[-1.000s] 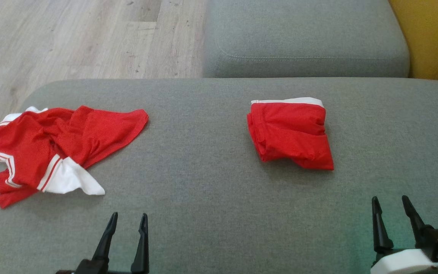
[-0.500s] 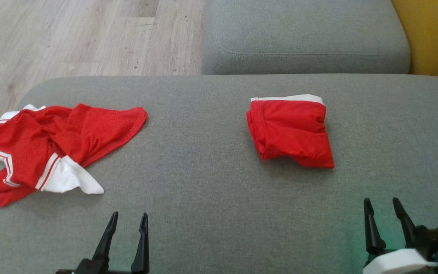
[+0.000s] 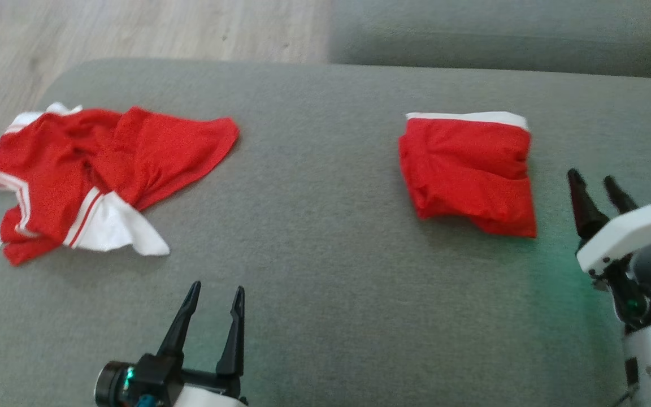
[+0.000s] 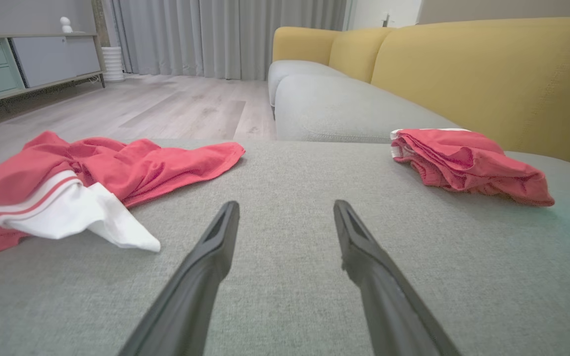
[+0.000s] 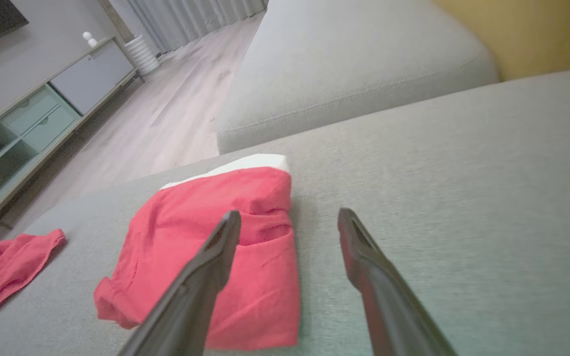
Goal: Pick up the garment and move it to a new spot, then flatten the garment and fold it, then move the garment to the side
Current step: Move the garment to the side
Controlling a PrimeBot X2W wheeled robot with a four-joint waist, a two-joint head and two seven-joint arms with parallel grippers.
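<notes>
While the left tool [image 3: 216, 289] is idling open, I am noting the right tool [image 3: 592, 180], also open, advancing beside the folded garment [image 3: 469, 172].

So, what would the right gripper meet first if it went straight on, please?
Probably the folded red garment, near its right edge; the right gripper aims about there, though it might touch the grey cushion just beside it.

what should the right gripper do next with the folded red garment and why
Probably ease the right gripper left and down onto the right edge of the folded red garment, then close. Its jaws stand open and empty just beside that edge, and the garment already lies folded on the grey cushion, so moving it aside looks like the step left.
</notes>
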